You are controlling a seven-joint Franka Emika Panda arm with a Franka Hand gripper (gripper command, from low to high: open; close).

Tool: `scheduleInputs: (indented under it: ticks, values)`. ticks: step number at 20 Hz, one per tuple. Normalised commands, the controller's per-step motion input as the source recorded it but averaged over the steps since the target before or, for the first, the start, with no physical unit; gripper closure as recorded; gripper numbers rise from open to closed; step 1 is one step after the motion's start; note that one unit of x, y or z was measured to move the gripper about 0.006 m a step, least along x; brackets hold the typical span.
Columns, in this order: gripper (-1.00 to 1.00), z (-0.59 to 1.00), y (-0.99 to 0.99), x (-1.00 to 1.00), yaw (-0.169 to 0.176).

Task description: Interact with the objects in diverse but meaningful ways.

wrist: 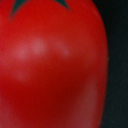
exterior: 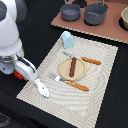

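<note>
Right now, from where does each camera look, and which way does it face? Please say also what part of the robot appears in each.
Exterior view: sits high off the arm, looking down across the placemat with the plate and sausage stick; the white arm fills this view's left edge, its hand in sight.
Wrist view: sits on the wrist, pressed very near the red tomato; no robot part shows.
Shared: only the red tomato, a small sliver under the arm in the exterior view.

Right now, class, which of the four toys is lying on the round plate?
The dark brown sausage stick. It alone lies on the tan plate; the blue carton, fish piece and red tomato do not.
</note>
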Motion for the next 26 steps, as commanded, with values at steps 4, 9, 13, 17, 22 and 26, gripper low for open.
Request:
scheduleInputs:
  ticks: [4,9,13,17,22,26]
  values:
    - [1.00,0.01,0.00,-0.17,0.000]
    - [1.00,0.00,0.00,-0.07,0.000]
    - [1.00,-0.01,0.00,-0.08,0.000]
    - [1.00,-0.03,-0.01,-0.07,0.000]
    - [1.00,0.26,-0.01,-0.05,-0.006]
    - [1.00,1.00,0.04,-0.02,-0.023]
